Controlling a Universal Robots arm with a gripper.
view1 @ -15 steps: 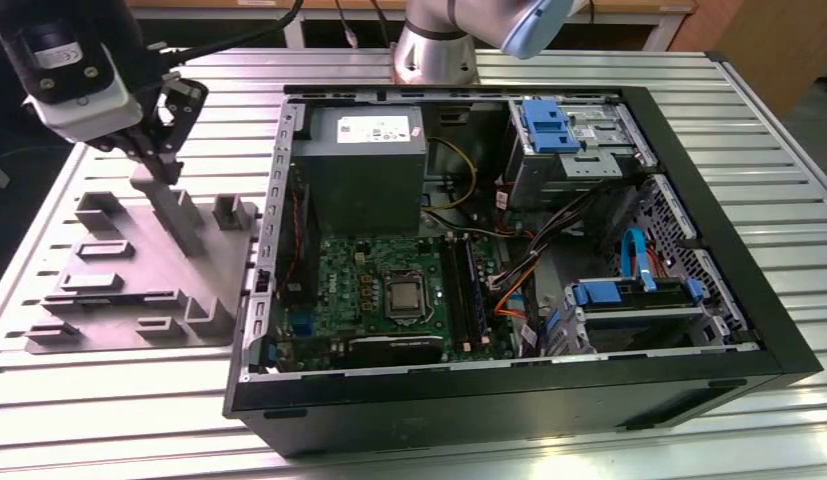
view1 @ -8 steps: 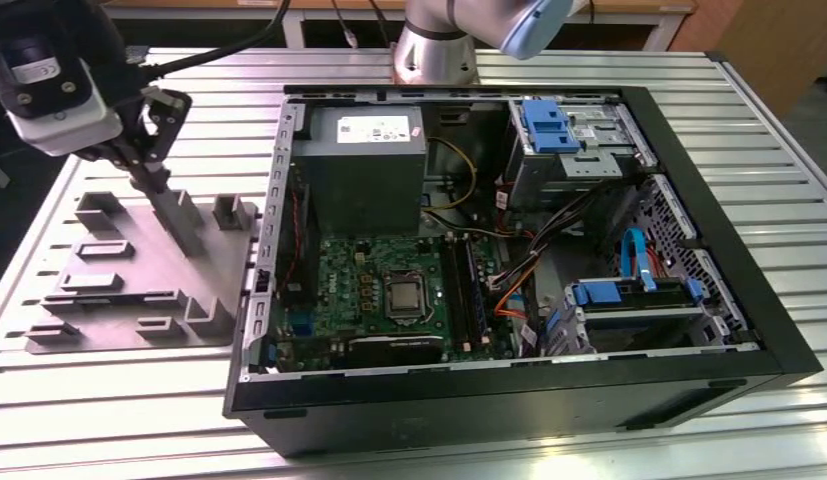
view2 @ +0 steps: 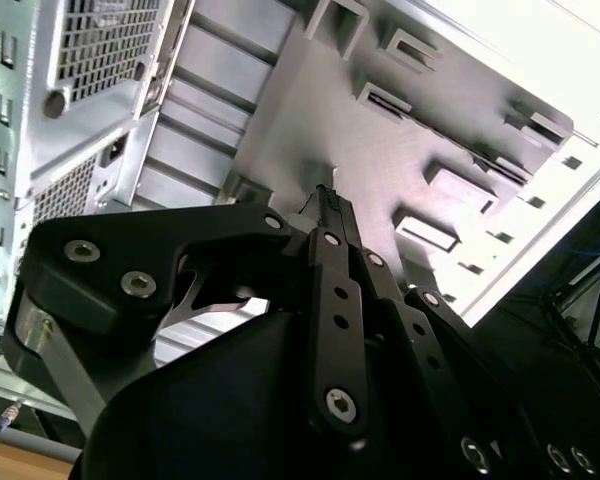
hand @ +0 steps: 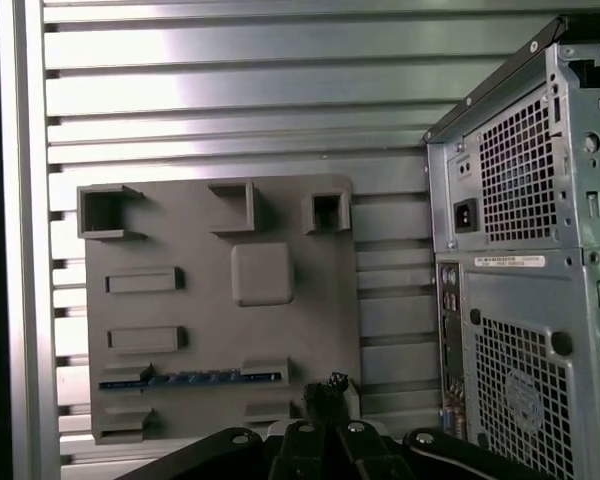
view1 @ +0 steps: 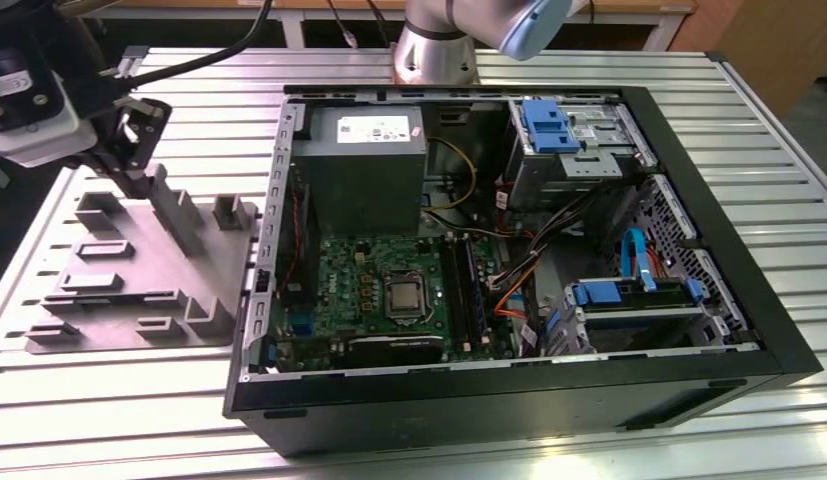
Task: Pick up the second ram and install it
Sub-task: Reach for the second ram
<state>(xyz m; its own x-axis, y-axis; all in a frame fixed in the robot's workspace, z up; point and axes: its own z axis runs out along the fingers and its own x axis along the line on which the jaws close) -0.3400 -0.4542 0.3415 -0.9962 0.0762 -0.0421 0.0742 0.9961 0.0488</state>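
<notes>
The second ram is a thin dark strip with a row of blue-tinted chips, standing on edge in a slot of the grey holder plate. The same plate lies on the table at the exterior view's left, beside the open computer case. My gripper hangs above the plate's far end, apart from the ram. In both wrist views the fingertips meet with nothing between them, and the gripper is shut and empty.
The case's rear panel stands close beside the plate. Inside the case are the motherboard with long black slots, a power supply, loose cables and blue drive brackets. The slatted metal table has free room around the plate.
</notes>
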